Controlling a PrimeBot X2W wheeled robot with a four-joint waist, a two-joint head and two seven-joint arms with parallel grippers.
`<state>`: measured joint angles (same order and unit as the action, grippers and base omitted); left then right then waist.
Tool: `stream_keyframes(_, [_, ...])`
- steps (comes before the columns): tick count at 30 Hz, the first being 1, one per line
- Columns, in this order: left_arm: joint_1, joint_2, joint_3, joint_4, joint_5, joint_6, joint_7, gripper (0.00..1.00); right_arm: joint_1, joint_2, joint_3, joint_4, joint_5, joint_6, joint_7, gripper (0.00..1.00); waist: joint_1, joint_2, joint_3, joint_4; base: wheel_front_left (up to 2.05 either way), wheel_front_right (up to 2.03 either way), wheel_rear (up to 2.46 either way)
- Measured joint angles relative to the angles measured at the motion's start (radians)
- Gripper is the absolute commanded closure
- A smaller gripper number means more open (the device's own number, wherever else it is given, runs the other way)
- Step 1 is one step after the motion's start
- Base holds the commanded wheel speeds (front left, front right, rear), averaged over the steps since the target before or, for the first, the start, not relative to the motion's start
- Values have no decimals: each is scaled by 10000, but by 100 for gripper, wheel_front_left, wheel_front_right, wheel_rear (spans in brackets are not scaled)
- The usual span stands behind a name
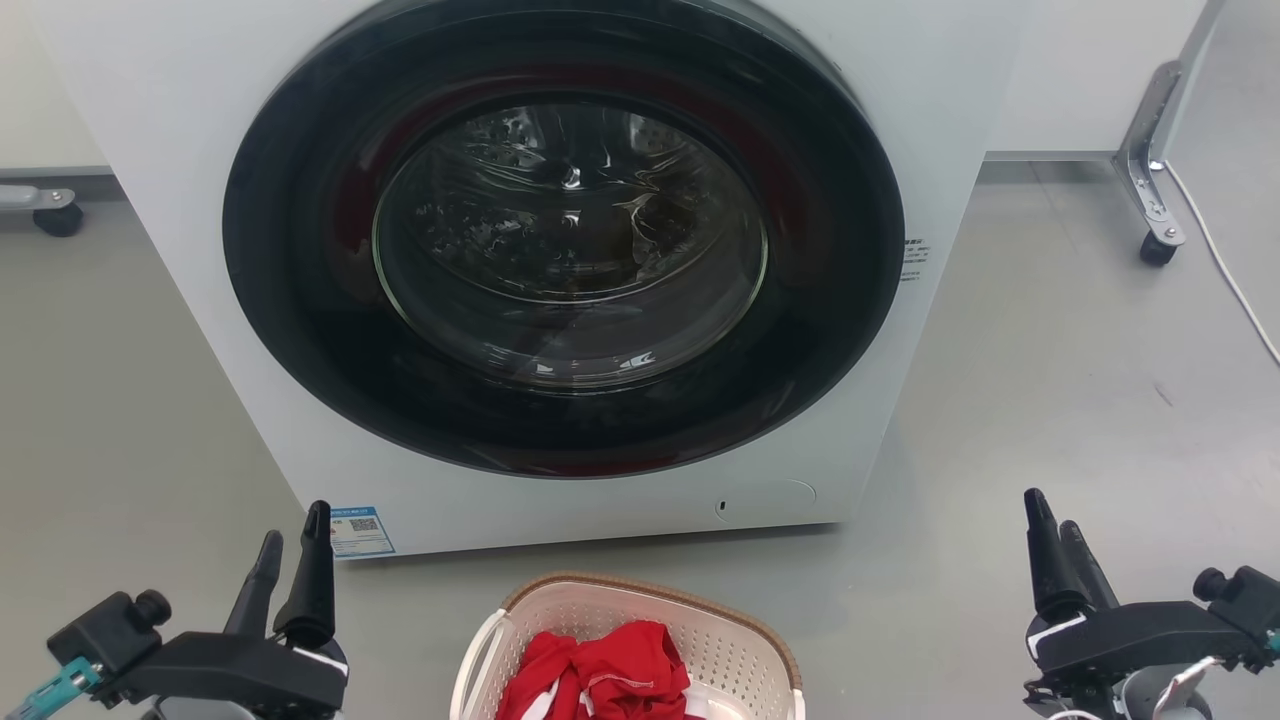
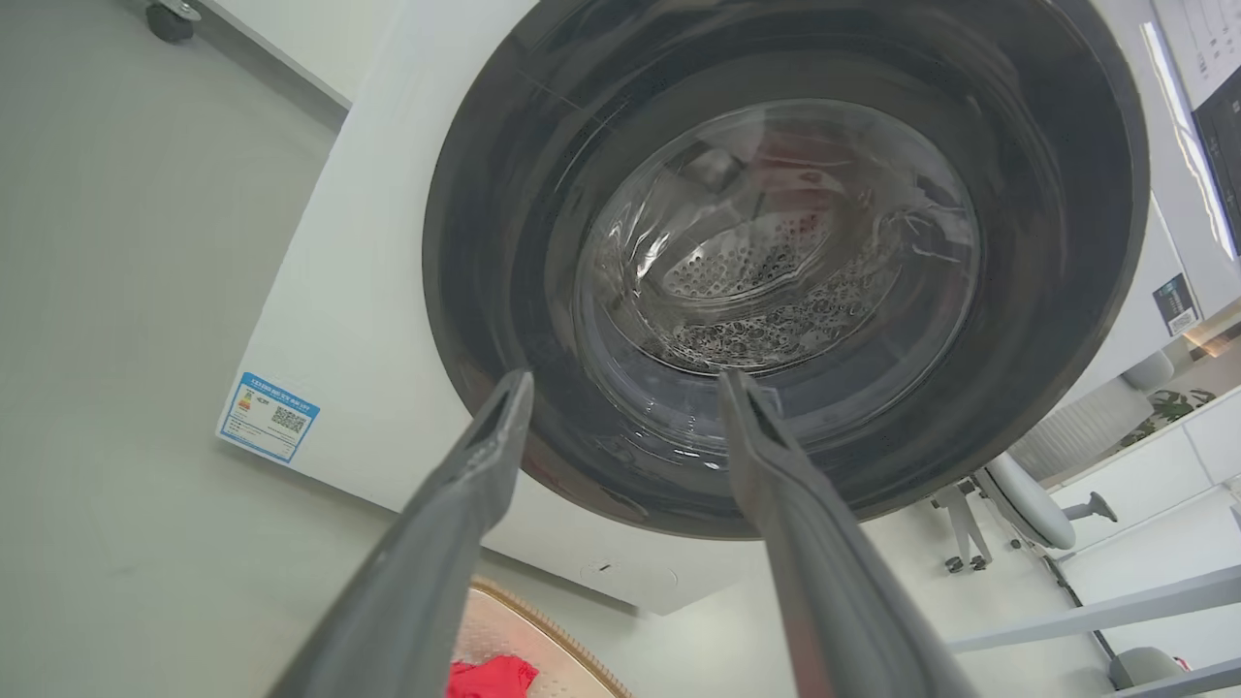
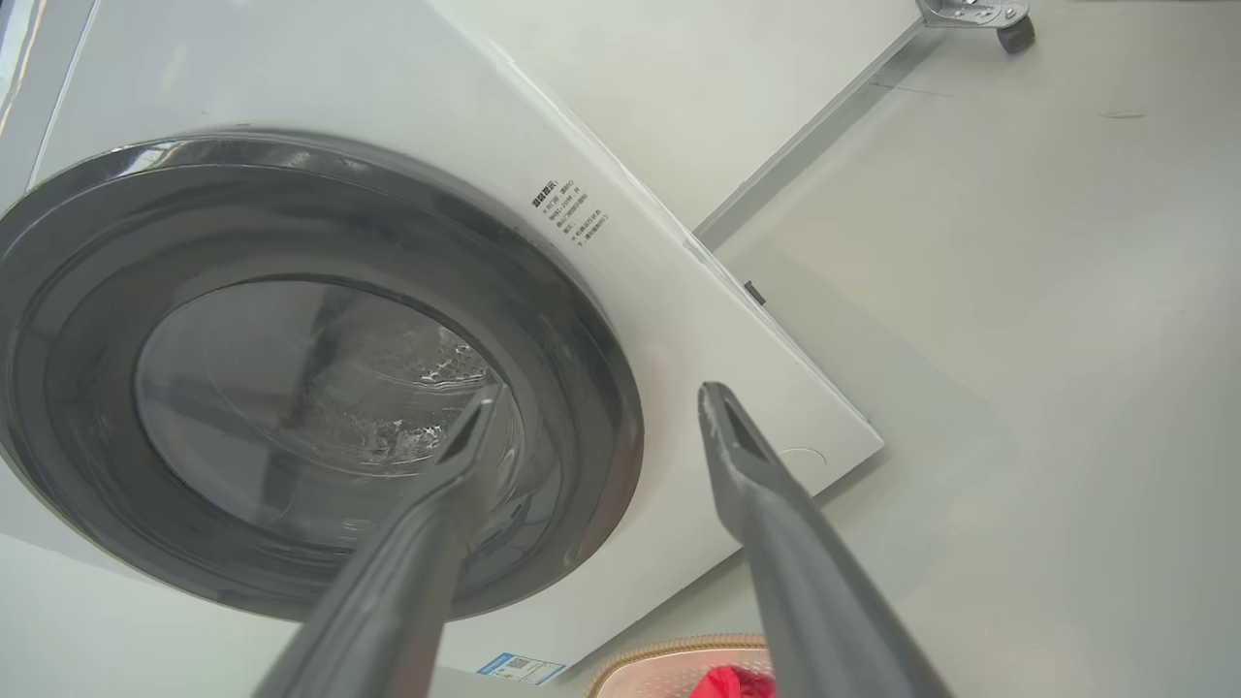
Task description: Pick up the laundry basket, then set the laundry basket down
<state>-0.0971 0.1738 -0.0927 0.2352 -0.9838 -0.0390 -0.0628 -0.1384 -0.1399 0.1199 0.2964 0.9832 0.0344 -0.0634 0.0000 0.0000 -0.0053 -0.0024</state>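
The laundry basket (image 1: 730,640) is cream-white with perforated walls and a brown rim. It stands on the floor at the bottom centre of the head view, holding red clothing (image 1: 605,675). Its rim also peeks in as the laundry basket (image 2: 543,630) and the laundry basket (image 3: 669,648) at the bottom of each wrist view. My left gripper (image 1: 293,527) hovers open to the basket's left, apart from it. My right gripper (image 1: 1052,510) is open well off to the basket's right. Nothing sits between either pair of fingers.
A white washing machine (image 1: 890,380) with a closed round dark glass door (image 1: 565,240) stands just behind the basket. Grey floor spreads on both sides. A castered metal leg (image 1: 1150,170) and a white cable (image 1: 1225,270) are at the far right; another caster (image 1: 55,215) at far left.
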Motion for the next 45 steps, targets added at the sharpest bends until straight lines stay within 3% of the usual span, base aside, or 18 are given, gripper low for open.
stream_keyframes(17, [12, 339, -550, -261, 2652, 581, -583, 0, -164, -397, 968, 10, -2711, -439, -587, 0, 1, 0, 3, -65, 0, 0, 0])
stream_keyframes(45, [244, 430, -800, -721, 5864, 1365, -1601, 0, -269, -734, 1896, -362, -6236, -974, -1586, 0, 0, 0, -68, -105, 0, 0, 0])
